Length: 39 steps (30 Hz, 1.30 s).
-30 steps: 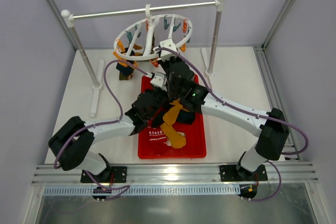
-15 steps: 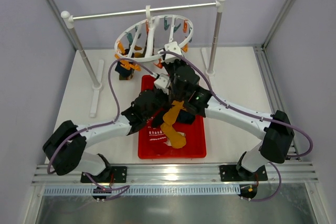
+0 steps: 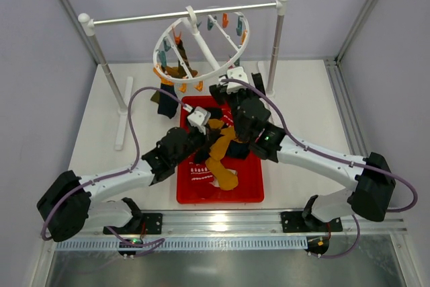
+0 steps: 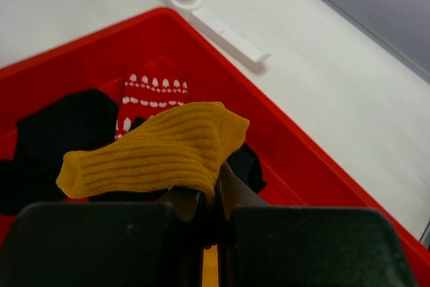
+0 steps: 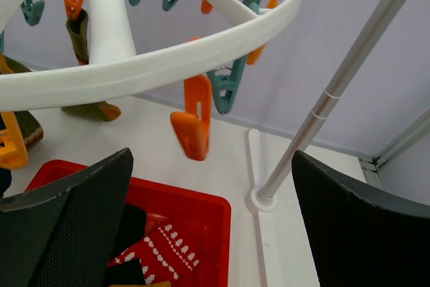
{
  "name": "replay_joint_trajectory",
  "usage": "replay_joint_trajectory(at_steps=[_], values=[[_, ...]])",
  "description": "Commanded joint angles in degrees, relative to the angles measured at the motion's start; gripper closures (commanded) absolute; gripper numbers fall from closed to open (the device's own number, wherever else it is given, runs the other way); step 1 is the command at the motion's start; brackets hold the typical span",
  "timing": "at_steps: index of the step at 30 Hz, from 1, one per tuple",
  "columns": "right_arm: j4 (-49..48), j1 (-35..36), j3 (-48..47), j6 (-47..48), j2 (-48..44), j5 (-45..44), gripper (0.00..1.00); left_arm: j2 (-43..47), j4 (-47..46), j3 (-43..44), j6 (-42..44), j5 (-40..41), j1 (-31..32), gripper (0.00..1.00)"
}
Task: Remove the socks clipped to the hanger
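- Part of the work looks done: a mustard sock [image 4: 154, 152] and black socks [image 4: 74, 122] lie in the red tray [image 3: 250, 183], together with a red patterned sock [image 4: 151, 92].
- The hanger [image 5: 168, 58] hangs tilted from the silver bar [image 3: 148, 15], behind the tray.
- Most clips that can be seen hang free, among them an orange clip [image 5: 191, 129] just above the right gripper.
- On the left side of the ring some socks are left: an olive sock [image 5: 79, 35] in an orange clip and a dark sock [image 3: 165, 103] hanging lower.
- The right gripper [image 5: 211, 186] is under the ring with its jaws wide apart and nothing between them.
- The left gripper [image 4: 209, 199] is low over the tray with its jaws pressed together, right at the mustard sock. I cannot tell if it pinches the cloth.
- My judgement: more than half is done, and at least two socks must be unclipped.
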State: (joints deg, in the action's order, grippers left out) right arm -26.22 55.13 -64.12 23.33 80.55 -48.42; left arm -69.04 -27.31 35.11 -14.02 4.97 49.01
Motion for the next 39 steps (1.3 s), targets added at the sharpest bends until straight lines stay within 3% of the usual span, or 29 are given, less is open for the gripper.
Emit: replay_joint_trajectory(at_steps=[1,9,16,19,20,21,22,39], values=[[-4.6,0.2,3.6,-2.2,-5.4,-2.1,0.0,1.0,-2.7,-3.5,-1.4,-0.1,1.3,1.0],[-8.4,0.1,15.1,-1.5,-17.7,-4.8,0.0,-1.8,-5.9,-6.1,-1.0,6.9,5.7,1.0],[-10.4,-0.5,21.6,-2.6,-25.7,-4.4,0.0,-8.2,-2.7,-2.2,-2.0,9.4,6.3,1.0],[-10.7,-1.1,23.2,-2.6,-27.5,-4.4,0.0,-8.7,0.4,-1.0,-1.9,9.8,7.2,0.66],[-10.9,-1.4,23.7,-2.6,-27.8,-4.4,0.0,-8.6,1.2,-0.9,-1.9,10.0,7.9,0.37],[-10.9,-1.6,23.9,-2.7,-28.1,-4.4,0.0,-8.3,2.6,-0.9,-2.0,10.1,8.3,0.15],[-11.0,-1.9,24.2,-2.7,-28.3,-4.5,0.0,-8.1,5.5,-0.7,-2.1,11.9,8.9,0.01],[-9.6,-5.0,25.4,-5.8,-29.7,-2.6,0.0,1.5,29.7,0.6,-14.7,49.0,16.9,0.0]])
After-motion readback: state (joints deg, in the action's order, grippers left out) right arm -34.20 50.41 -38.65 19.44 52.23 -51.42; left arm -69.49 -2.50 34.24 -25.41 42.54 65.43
